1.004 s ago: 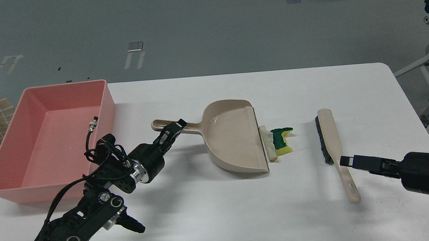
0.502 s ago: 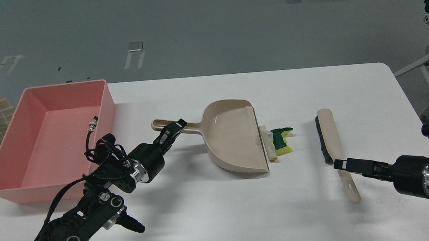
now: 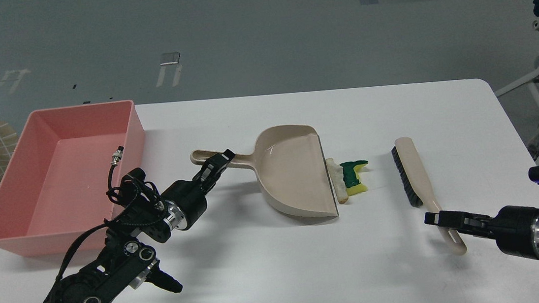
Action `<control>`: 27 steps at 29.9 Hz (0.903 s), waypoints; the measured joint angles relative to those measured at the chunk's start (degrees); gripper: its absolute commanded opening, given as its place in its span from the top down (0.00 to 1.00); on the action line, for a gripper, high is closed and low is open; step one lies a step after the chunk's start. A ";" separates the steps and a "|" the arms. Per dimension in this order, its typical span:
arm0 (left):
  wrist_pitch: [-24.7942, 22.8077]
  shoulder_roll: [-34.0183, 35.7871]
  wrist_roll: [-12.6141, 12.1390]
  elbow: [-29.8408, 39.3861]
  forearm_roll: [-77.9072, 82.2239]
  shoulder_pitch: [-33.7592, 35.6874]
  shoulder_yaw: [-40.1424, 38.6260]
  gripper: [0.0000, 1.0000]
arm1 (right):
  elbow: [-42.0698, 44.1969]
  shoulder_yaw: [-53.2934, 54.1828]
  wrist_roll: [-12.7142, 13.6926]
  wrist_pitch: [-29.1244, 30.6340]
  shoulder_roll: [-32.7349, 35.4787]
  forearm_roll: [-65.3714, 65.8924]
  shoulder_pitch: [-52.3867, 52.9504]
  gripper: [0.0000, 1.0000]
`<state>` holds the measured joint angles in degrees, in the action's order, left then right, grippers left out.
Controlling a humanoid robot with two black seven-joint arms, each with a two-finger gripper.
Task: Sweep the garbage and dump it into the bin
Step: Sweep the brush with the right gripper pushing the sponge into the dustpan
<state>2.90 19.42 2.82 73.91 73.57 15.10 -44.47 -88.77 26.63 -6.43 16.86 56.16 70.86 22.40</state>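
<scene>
R tool (image 3: 435, 218): at the brush handle (image 3: 448, 233), low end of the brush; appears clenched on handle, fingers too small and dark to be sure, so cannot tell.
Brush (image 3: 412, 170): beige, dark bristles facing L; long axis runs near-to-far, head at far end, handle toward R tool.
Garbage (image 3: 349, 179): whitish strip plus green/yellow sponge scrap, on the surface (image 3: 282, 279), lying L of the brush head, apart from it. Strip lies along the dustpan lip, touching or just beside; sponge on its R side.
Key relation: garbage sits betw. brush bristles and dustpan mouth; judged next move = brush swept L across the gap, R arm nearer.
Dustpan (image 3: 296, 176): beige, mouth open to R, handle pointing L.
L tool (image 3: 216, 164): on the dustpan handle, seems closed on it; grip not clearly resolved, cannot tell.
Bin (image 3: 62, 176): pink tub, far L, well apart from garbage.
Obstructions: nothing betw. brush and garbage. Risk (judgement): scraps light, may skip past the lip.
</scene>
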 measured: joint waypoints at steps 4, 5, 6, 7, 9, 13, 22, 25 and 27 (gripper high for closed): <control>0.00 0.03 0.00 0.00 0.00 -0.06 0.00 1.00 | -0.17 0.00 0.08 0.00 0.00 -0.01 -0.03 0.62; 0.00 0.05 0.00 0.00 0.00 -0.07 0.00 1.00 | -0.21 0.00 0.09 0.00 0.00 -0.01 0.00 0.67; 0.00 0.06 0.00 0.00 -0.01 -0.07 0.00 1.00 | -0.24 0.00 0.09 0.00 0.00 0.01 0.04 0.78; 0.00 0.07 0.01 0.00 -0.04 -0.07 0.00 1.00 | -0.30 0.00 0.09 0.00 0.00 0.01 0.08 0.94; 0.00 0.07 0.06 0.00 -0.05 -0.07 0.00 1.00 | -0.64 0.01 0.09 -0.01 0.02 0.01 0.14 1.00; 0.00 0.02 0.06 0.00 -0.05 -0.08 0.00 1.00 | -1.91 0.01 0.04 -0.01 0.55 0.01 0.13 1.00; 0.00 0.08 0.01 0.00 0.00 -0.01 0.00 1.00 | -2.50 0.03 0.13 0.36 1.28 -0.02 0.86 1.00; -0.03 0.08 0.01 0.00 0.00 0.01 0.00 1.00 | -2.03 0.10 0.92 0.36 1.37 0.08 2.36 1.00; -0.07 0.08 0.01 0.00 0.00 0.01 0.00 1.00 | -1.76 0.11 1.58 0.37 1.37 0.48 3.28 1.00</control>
<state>2.83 19.51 2.83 73.91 73.57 15.12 -44.47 -90.53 26.73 -4.86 17.23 57.53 71.34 25.68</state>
